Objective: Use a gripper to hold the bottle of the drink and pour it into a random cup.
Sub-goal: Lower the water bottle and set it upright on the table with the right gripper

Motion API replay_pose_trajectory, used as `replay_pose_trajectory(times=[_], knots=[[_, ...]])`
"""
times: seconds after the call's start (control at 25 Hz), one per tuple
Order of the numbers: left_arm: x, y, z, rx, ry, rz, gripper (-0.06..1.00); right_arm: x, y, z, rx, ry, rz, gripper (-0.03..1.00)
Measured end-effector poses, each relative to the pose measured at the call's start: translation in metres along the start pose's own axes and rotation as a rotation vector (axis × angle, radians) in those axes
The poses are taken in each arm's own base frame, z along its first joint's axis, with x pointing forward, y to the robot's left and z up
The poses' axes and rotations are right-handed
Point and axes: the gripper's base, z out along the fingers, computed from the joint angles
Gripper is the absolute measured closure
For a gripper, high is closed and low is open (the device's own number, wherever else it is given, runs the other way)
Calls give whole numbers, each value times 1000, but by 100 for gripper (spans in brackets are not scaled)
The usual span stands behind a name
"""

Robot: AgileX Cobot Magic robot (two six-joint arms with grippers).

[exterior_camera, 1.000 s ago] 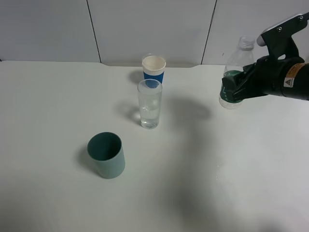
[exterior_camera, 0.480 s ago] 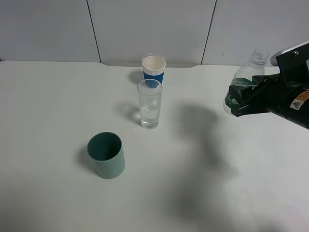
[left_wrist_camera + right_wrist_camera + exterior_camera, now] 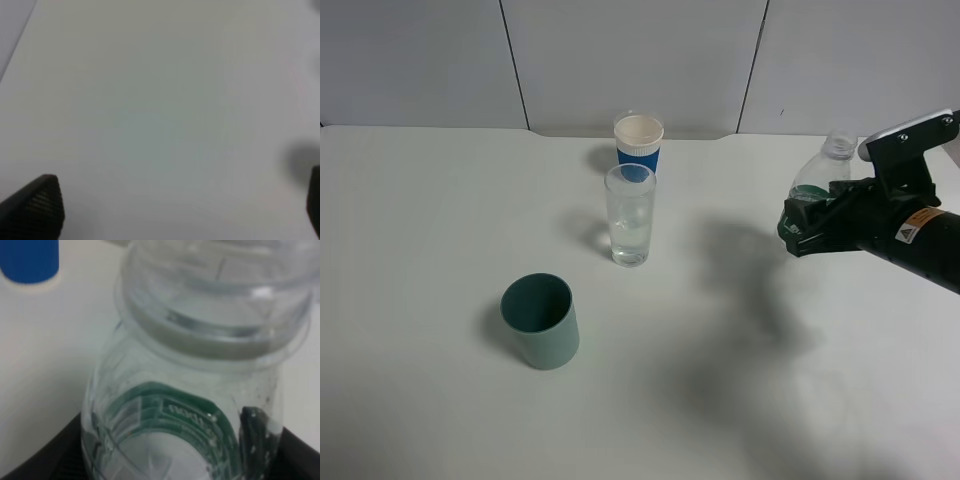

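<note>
Clear glossy plastic bottle (image 3: 817, 180), matt table (image 3: 440, 220)

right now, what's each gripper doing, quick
Left gripper: open, holding nothing.
Right gripper: shut on the bottle, lifted off the table.

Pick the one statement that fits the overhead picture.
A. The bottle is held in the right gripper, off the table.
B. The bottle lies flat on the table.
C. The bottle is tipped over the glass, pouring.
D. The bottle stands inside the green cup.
A: the right gripper is shut on the bottle, which leans in the air well to the right of the glass, casting a shadow on the table.
</note>
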Motion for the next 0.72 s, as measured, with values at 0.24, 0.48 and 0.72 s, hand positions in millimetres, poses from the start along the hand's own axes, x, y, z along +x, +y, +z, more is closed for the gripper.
replay_pose_trajectory(times=[0.24,0.48,0.72], knots=[[0,0,0,0,0,0,-4,14,0,11,12,15,19,40],[0,0,0,0,0,0,-4,24,1,18,12,30,18,40],[0,0,0,1,0,-1,-4,23,1,19,14,11,54,40]])
